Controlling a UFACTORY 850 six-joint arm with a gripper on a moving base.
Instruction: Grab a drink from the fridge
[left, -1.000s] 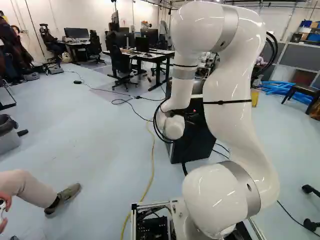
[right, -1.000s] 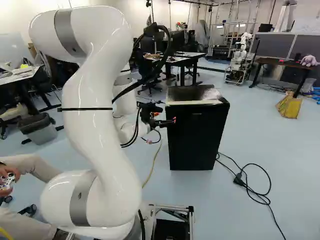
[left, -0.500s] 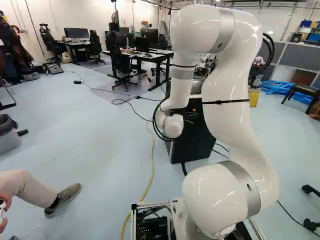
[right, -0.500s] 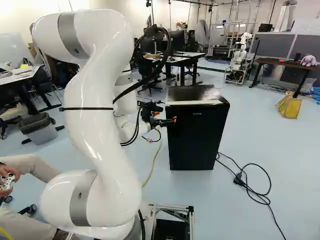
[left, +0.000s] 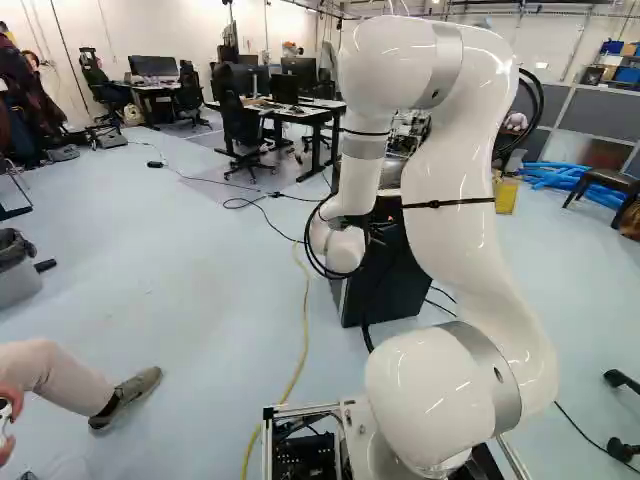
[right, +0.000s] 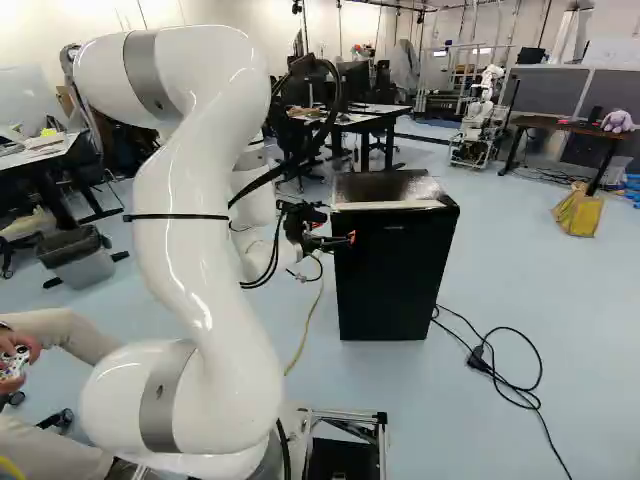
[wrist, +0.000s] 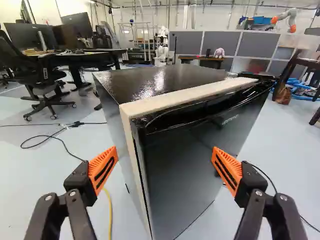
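Fridge: the small black fridge (right: 395, 275) stands on the floor right in front of the base, upright, with a shiny top. From where I'm standing, its door (wrist: 185, 170) looks shut, and a pale strip (wrist: 185, 97) runs along the top front edge and down the near corner.

Arm: the white arm (right: 190, 250) is bent high and reaches down and forward to the fridge, its wrist low beside the cabinet.

End effector: the end effector (wrist: 165, 167) is released, orange pads (wrist: 103, 169) spread wide with nothing gripped. The fridge's near upright corner lies ahead, in the gap between them; I can't tell whether either finger touches it.

Drink: no drink is in sight; I'd guess it's inside, behind that door.

Step in hand: lining up on the door edge, I'd say, so the fridge can be opened. That's early days, with the fetching all to come.

Next move: it probably wants to ease in at the corner, get one finger behind the door's edge, then draw the door outward. Too square a push would just nudge the fridge or slide off that glossy front.

Yellow cable: a yellow cable (wrist: 109, 210) lies on the floor by the fridge's side, below the fingers.
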